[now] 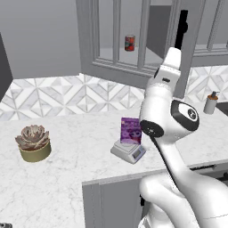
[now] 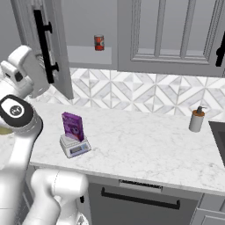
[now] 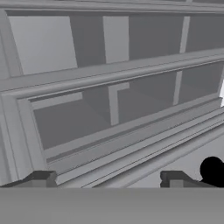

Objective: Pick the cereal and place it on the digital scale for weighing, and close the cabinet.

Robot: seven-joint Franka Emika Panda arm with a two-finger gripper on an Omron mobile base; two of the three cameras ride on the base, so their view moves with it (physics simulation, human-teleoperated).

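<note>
The purple cereal box (image 1: 131,130) (image 2: 72,125) stands upright on the low grey digital scale (image 1: 128,151) (image 2: 74,146) on the marble counter. The wall cabinet's panelled door (image 2: 56,48) (image 1: 190,53) hangs open, and its black bar handle (image 2: 43,44) (image 1: 181,27) is in sight. My hand is raised against the door's face. In the hand view the panelled door (image 3: 109,87) sits very close in front of my gripper (image 3: 107,178), whose fingertips (image 3: 41,177) stand wide apart, open, with nothing between them. A black round spot (image 3: 212,170) shows at the lower right.
A small red can (image 1: 129,43) (image 2: 99,42) stands on the shelf inside the open cabinet. A potted succulent (image 1: 33,142) sits at the counter's left and a soap dispenser (image 1: 211,103) (image 2: 196,119) at its right, beside a dark sink edge (image 2: 219,132).
</note>
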